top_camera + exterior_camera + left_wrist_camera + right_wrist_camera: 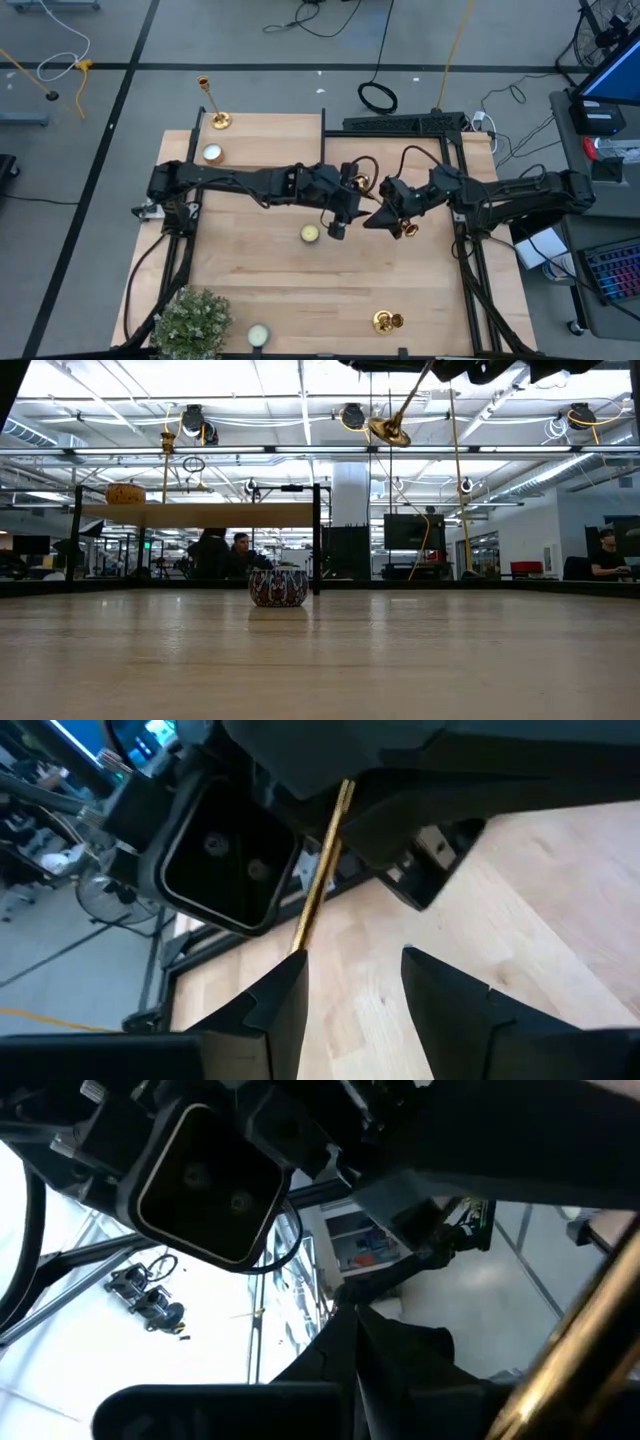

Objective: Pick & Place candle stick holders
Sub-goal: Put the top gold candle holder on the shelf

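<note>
One gold candlestick (390, 428) hangs tilted in the air above the table's middle, its flared base lowest and its thin stem (320, 870) slanting up. My right gripper (380, 217) is shut on that stem. My left gripper (355, 960) is open right beside it (338, 226), with one finger (285, 995) next to the stem's lower part; I cannot tell whether it touches. A second candlestick (214, 108) stands upright on its base at the table's far left edge. A third (387, 321) stands near the front edge. My right gripper holds the candlestick by its thin stem (343, 795), which also shows close up in the right wrist view (585, 1335). Its own body hides the exact place of contact. The candlestick is lifted clear of the table and tilted, its base (388, 430) hanging lowest.
Small round tealights lie at the left (212, 153), the middle (310, 233) and the front edge (259, 335). A green plant (193, 322) stands at the front left corner. A patterned bowl (278, 586) shows in the low view. People sit in the room beyond the table.
</note>
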